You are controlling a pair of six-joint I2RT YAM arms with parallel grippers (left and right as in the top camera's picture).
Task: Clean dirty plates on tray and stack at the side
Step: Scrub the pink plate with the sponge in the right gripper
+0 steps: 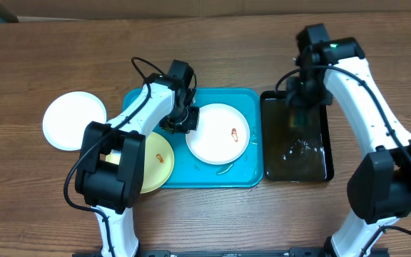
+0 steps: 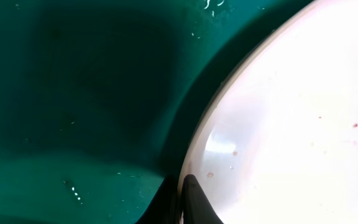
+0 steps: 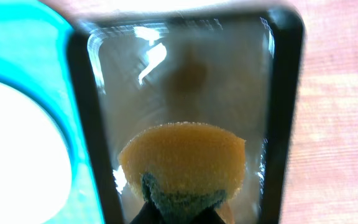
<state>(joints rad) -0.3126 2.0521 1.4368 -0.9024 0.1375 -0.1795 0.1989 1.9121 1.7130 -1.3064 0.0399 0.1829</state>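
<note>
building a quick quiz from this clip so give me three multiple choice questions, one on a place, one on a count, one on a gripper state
1. Where is the yellow sponge with a green scrub side?
A) at the glossy black rectangular tray
B) on a plate
C) on the bare wood left of the trays

2. How many round plates show from overhead?
A) two
B) three
C) four

3. The left gripper is
A) open in the air
B) shut on the rim of the white round plate in the turquoise plastic tray
C) shut on a sponge

1 A, the right gripper holds it over that tray.
2 B, that plate, a second white plate on the table and a pale yellow-green plate.
3 B, the left wrist view shows its fingertips at the rim.
</note>
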